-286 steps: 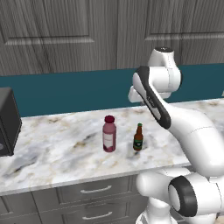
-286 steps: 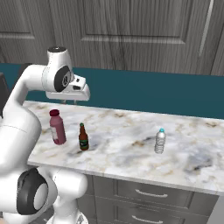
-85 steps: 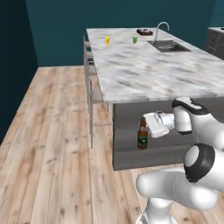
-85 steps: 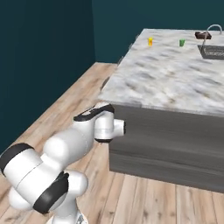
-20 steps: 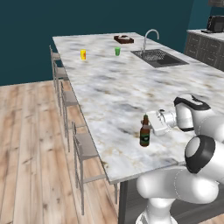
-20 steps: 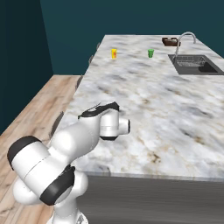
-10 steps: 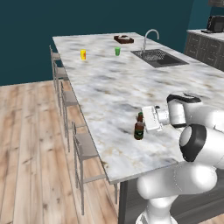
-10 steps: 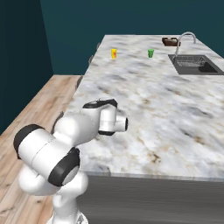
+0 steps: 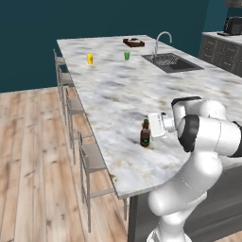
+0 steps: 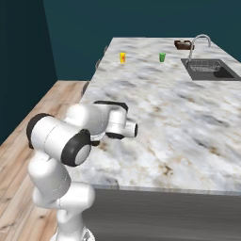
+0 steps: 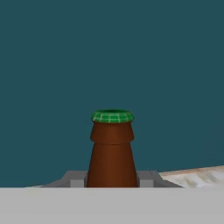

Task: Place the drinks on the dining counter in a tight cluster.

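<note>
Gripper (image 9: pixel 150 128) clamped on the neck of the brown beer bottle (image 9: pixel 145 135), fingers (image 11: pixel 77 180) pressed to either side. Bottle upright, base on the dining counter (image 9: pixel 118 90) near its stool-side edge, well apart from yellow cup (image 9: pixel 90 58) and green cup (image 9: pixel 126 55).

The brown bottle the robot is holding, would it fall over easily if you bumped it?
Probably yes. The brown bottle is tall and slim with a small base, so a push near its narrow neck could tip it on the smooth marble counter. It looks like stiff glass, so it may roll or crack. For now the hand grips it upright.
</note>
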You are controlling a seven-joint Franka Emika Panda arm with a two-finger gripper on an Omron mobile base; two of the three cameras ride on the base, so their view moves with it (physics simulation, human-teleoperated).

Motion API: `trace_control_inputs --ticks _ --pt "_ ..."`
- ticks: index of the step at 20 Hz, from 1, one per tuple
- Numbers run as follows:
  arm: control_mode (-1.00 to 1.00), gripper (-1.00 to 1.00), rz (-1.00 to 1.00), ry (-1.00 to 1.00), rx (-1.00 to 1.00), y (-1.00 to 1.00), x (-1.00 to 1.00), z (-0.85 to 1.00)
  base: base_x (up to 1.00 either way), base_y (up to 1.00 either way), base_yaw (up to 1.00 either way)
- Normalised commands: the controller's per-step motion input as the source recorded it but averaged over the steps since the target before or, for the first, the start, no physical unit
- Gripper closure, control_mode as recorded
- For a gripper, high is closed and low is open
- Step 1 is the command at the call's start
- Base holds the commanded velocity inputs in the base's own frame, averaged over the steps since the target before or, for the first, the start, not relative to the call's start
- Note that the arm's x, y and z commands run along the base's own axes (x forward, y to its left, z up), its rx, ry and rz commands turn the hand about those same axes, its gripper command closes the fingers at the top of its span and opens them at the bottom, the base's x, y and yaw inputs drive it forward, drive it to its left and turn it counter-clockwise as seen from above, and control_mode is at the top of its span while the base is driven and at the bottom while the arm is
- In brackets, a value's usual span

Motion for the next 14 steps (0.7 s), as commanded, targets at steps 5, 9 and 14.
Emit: trace_control_inputs --ticks 5,9,14 --pt "-1.00 1.00 0.00 0.05 0.02 0.00 0.19 -0.29 0.00 0.00 0.00" --pt "-1.00 1.00 0.00 0.00 0.01 0.00 0.21 -0.28 0.00 0.00 0.00" --pt "-1.00 1.00 0.00 0.00 0.00 0.00 0.20 -0.30 0.00 0.00 0.00"
